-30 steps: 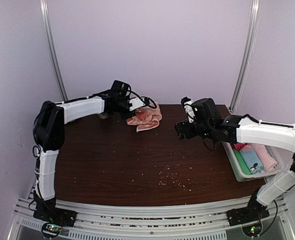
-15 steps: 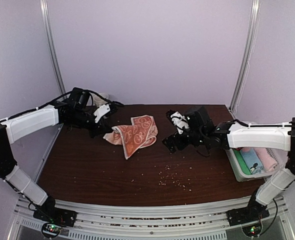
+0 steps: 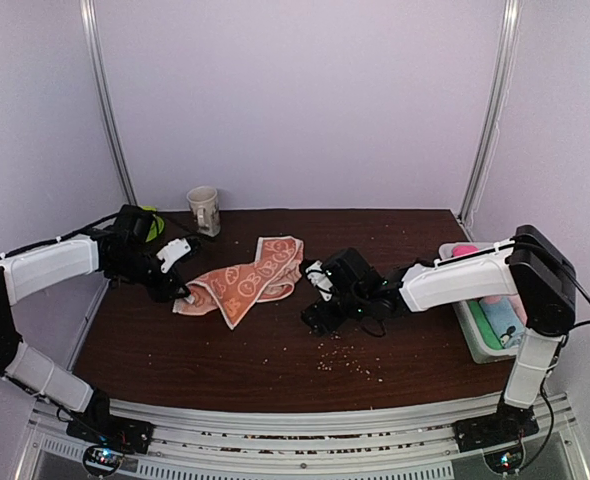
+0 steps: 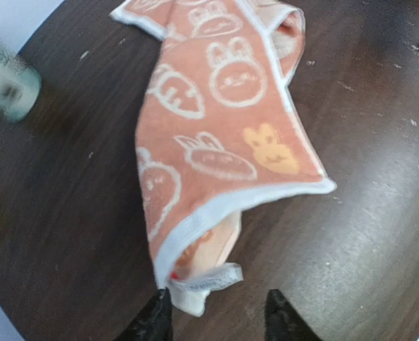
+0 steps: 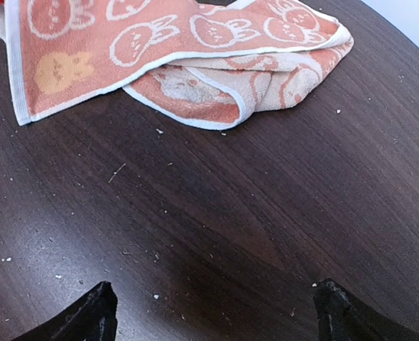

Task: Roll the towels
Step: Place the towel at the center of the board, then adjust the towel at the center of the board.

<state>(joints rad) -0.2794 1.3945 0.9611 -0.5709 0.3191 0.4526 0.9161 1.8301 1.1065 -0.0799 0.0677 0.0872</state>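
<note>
Dark wood table [image 3: 255,350]: crumpled orange bunny towel [image 3: 240,283] mid-left, mug [image 3: 204,210] far-left, crumbs [image 3: 340,358] scattered.

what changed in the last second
The left arm dragged the orange towel from the far edge toward the near left, spreading it out, and its jaws parted at its corner. The right arm swung left toward it, jaws wide. The tray of rolls stayed.

The dark wooden desk [image 3: 275,335] is speckled with pale crumbs [image 3: 340,358] near its middle. A pale mug [image 3: 204,210] stands upright at the far left corner, with something green [image 3: 153,222] near it. By the right edge, a white tray [image 3: 468,328] holds rolled cloths [image 3: 497,322].
</note>
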